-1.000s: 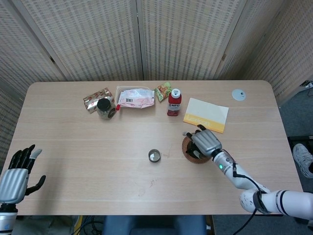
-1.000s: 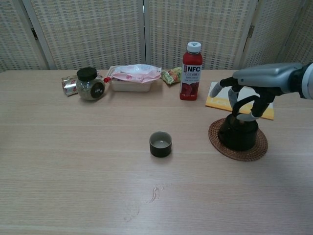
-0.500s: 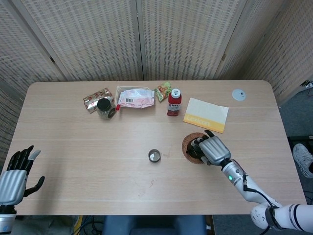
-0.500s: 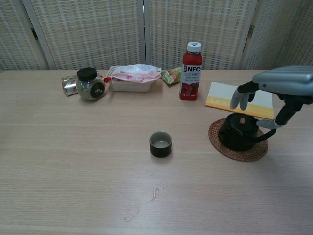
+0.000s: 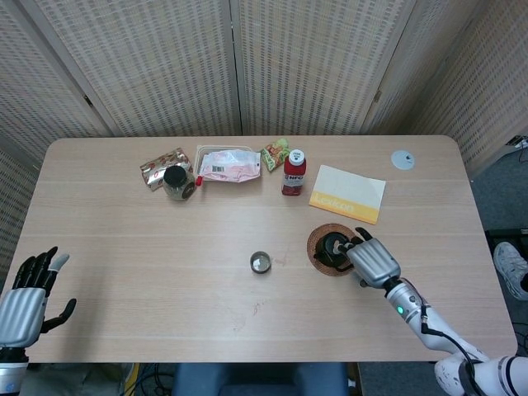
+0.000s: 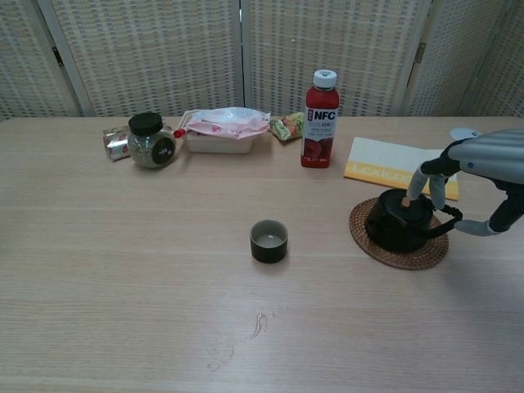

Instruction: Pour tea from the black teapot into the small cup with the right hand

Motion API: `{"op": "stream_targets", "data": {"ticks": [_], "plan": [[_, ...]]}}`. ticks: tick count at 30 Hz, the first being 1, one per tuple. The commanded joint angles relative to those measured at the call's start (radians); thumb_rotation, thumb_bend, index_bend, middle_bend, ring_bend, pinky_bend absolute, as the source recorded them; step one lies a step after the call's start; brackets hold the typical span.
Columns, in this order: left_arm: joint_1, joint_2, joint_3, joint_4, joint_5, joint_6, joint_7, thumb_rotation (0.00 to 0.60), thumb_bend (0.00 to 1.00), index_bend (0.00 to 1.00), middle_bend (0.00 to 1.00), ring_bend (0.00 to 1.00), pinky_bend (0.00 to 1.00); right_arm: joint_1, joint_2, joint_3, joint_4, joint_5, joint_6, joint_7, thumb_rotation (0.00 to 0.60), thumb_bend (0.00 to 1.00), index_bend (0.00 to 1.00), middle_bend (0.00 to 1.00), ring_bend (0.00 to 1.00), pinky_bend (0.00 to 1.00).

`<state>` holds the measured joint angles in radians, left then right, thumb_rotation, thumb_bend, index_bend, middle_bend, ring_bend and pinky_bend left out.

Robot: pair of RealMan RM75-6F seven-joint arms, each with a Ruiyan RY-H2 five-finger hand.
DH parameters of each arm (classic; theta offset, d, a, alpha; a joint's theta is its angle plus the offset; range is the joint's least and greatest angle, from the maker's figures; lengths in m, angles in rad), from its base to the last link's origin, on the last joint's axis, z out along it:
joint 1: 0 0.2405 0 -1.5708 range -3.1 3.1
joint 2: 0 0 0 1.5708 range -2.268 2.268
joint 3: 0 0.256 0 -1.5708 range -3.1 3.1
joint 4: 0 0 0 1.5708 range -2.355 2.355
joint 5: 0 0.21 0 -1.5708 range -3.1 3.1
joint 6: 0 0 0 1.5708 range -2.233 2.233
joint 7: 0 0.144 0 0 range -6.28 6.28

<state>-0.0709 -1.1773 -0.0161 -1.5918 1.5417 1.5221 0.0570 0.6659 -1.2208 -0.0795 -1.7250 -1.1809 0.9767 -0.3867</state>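
**Right hand at the teapot's handle, cup waiting in the middle**

The black teapot (image 6: 399,222) sits upright on a round woven coaster (image 6: 399,242), right of centre on the tabletop (image 5: 148,247), with its handle turned toward the robot's right. The right hand (image 6: 479,172) is right there at that handle: in the chest view its fingers (image 6: 419,180) reach down to the lid and the top of the handle, while the thumb hangs lower, just beyond the handle's outer curve. Fingers and thumb stand apart with the handle between them — no closed grip shows in either view, and the pot rests flat on the coaster. From the head view the same hand (image 5: 374,259) lies against the pot's right flank, the pot (image 5: 334,247) showing just beside its fingertips.

The small cup (image 6: 268,241) stands upright near the centre of the tabletop, well apart from the pot to its left, dark outside with a paler inside.

Down at the near left corner, the left hand (image 5: 26,299) hangs at the table's edge — fingers spread, holding nothing.

Along the far side: a dark-lidded jar (image 6: 151,140), a clear tray with a pink packet (image 6: 223,129), a red NFC bottle (image 6: 321,119), and a white-and-yellow booklet (image 6: 391,164) lying flat behind the coaster.
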Motion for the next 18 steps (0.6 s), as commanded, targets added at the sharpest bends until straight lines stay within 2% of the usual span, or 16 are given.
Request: {"op": "stream_targets", "data": {"ticks": [1,18], "plan": [[0.001,-0.001,0.000,-0.002,0.001,0.001,0.002,0.600,0.33,0.10,0.00,0.00,0.00,-0.010,-0.005,0.000,0.016,-0.013,-0.004,0.011,0.600,0.32,0.30,0.41,0.26,0.10],[0.007,0.003,0.002,-0.014,-0.002,0.003,0.015,0.600,0.33,0.10,0.00,0.00,0.00,-0.030,-0.050,0.027,0.098,-0.077,-0.043,0.071,0.600,0.32,0.36,0.42,0.29,0.10]]}}
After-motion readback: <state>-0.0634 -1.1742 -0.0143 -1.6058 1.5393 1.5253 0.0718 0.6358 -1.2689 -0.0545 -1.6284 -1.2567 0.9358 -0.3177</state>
